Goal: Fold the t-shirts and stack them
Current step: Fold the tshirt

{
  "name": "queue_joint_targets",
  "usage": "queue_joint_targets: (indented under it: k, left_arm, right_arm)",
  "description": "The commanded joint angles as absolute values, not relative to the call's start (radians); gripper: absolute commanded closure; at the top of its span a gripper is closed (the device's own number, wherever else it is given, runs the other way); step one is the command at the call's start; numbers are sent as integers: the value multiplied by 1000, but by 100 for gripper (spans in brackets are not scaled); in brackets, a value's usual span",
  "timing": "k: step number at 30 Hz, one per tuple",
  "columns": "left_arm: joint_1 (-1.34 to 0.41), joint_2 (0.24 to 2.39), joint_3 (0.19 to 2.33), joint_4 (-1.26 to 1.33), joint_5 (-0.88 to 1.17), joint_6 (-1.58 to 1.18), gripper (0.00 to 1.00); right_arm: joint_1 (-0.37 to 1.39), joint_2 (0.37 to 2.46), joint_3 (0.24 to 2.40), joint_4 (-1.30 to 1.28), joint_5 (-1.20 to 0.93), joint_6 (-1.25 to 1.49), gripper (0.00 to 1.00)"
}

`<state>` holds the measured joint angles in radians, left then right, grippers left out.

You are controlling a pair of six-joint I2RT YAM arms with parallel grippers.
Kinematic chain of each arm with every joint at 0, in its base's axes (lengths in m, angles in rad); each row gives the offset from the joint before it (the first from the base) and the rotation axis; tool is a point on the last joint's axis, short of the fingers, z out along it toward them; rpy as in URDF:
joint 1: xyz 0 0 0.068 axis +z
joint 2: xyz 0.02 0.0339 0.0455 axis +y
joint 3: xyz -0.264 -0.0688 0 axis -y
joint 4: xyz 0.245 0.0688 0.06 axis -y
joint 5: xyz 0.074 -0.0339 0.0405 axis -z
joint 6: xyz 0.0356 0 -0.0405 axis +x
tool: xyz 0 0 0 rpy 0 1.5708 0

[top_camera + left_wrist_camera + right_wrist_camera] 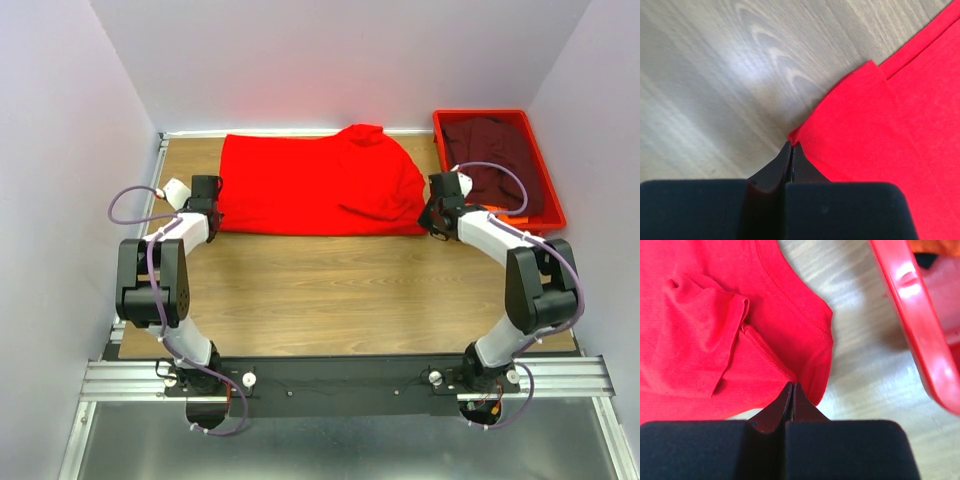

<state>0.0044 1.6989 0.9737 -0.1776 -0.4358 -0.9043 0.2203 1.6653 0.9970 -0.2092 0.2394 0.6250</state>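
A plain bright red t-shirt (315, 185) glows against the table (330, 290), its pale brown surface streaked with wood grain. Alongside, a dark maroon t-shirt (497, 160) sits in a glossy red tray (439, 135). The left arm (185, 232) and right arm (490, 235) are white with black joints and purple cables (112, 210). The walls (340, 60) are pale lilac-grey.

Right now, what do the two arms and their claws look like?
The left arm and right arm are white links with bulky black joints; a purple cable loops along each. The left claw and right claw are black: two flat fingers tapering to thin tips.
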Motion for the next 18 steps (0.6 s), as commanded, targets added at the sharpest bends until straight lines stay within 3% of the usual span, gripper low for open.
queue_joint_targets:
  k: [1, 15, 18]
  left_arm:
    - [21, 1628, 927, -233, -537, -871, 100]
    - [64, 1332, 638, -244, -503, -893, 100]
    - [74, 1283, 591, -242, -496, -899, 100]
  right_arm:
    - [210, 1582, 945, -261, 218, 603, 97]
    - [210, 1306, 697, -337, 69, 658, 96]
    - [210, 1241, 637, -342, 41, 687, 91]
